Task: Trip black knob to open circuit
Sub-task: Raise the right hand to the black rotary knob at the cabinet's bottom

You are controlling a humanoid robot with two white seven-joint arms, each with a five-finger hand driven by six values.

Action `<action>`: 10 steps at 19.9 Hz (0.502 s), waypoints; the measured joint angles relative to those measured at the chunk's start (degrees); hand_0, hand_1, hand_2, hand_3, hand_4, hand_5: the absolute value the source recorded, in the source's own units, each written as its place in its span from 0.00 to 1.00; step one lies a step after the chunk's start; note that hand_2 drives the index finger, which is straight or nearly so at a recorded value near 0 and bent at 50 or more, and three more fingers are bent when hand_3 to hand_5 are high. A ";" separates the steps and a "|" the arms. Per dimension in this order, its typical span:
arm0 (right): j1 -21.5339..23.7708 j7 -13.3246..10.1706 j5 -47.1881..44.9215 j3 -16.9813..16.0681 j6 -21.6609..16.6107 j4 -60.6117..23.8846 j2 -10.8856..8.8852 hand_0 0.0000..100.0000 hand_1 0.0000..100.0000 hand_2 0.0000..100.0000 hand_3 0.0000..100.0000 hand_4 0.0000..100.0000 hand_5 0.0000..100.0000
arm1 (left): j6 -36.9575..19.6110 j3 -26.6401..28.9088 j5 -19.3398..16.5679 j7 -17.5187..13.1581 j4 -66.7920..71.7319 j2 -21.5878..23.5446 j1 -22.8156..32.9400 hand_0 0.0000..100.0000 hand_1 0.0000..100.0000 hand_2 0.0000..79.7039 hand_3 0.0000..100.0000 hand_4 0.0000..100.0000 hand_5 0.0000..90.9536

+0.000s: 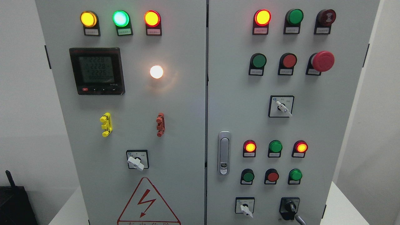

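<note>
- The place looks like an electrical training room or a test lab, not a home.
- A grey control cabinet (187,125) with two doors fills almost the whole view.
- On its doors sit rows of lit indicator lamps (151,18), coloured push buttons (259,60), and a red emergency stop button (323,61).
- A digital power meter (97,71) with a lit screen is mounted on the left door.
- A red triangle warning sign (147,203) with a lightning bolt marks electrical danger.
- Rotary selector switches (281,107) and a black knob (289,206) are also on the panels.
- The walls (22,109) around the cabinet are plain and white.
</note>
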 measured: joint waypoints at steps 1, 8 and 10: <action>-0.01 0.01 0.01 0.06 0.00 0.02 0.01 0.00 0.17 0.00 0.92 0.84 0.74 | -0.05 0.00 0.00 0.00 0.00 0.00 0.00 0.12 0.39 0.00 0.00 0.00 0.00; -0.05 0.00 0.11 0.37 0.00 0.10 0.28 0.00 0.17 0.00 0.92 0.84 0.74 | 0.01 0.00 0.00 0.00 0.00 0.00 0.00 0.12 0.39 0.00 0.00 0.00 0.00; -0.06 0.00 0.12 0.44 0.00 0.11 0.35 0.00 0.17 0.00 0.92 0.84 0.74 | 0.08 0.00 0.00 0.00 0.00 0.00 -0.01 0.12 0.39 0.00 0.00 0.00 0.00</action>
